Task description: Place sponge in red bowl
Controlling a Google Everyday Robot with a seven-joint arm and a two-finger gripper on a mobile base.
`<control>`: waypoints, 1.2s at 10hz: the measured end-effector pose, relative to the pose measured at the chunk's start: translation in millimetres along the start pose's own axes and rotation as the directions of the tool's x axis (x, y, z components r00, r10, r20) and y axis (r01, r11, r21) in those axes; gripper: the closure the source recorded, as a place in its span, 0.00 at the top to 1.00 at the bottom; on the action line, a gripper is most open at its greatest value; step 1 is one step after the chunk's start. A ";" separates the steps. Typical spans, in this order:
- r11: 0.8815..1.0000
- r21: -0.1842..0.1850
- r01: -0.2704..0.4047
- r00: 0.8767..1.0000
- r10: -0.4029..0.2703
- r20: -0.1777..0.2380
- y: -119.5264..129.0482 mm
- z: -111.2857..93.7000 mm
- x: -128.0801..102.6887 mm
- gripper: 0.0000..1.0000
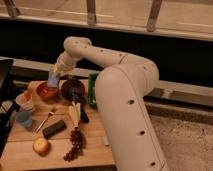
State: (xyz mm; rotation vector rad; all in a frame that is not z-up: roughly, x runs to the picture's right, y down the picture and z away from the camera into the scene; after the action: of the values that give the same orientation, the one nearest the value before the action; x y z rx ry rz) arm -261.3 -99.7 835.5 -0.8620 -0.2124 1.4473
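The red bowl (47, 91) stands on the wooden table (25, 152) at the back left. My gripper (53, 77) hangs just above the bowl's back right rim, at the end of the white arm (95, 52) that reaches in from the right. It is shut on a small blue sponge (52, 79), held slightly above the bowl.
A dark bowl (72, 89) sits right of the red bowl, with a green bin (92, 90) to the right of it, half hidden by my body. Cups (24, 101), a blue cup (23, 119), a fork (45, 120), a brush (75, 113), a black bar (53, 128), an orange fruit (40, 145) and grapes (74, 144) lie in front.
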 end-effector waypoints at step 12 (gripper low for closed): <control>0.997 -0.069 -0.020 1.000 0.021 0.020 0.5 45.1 -30.4 0.59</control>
State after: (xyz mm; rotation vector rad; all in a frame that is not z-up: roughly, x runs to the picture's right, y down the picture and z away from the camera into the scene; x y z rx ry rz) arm -294.3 -110.3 877.4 -0.9077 -0.2712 1.4759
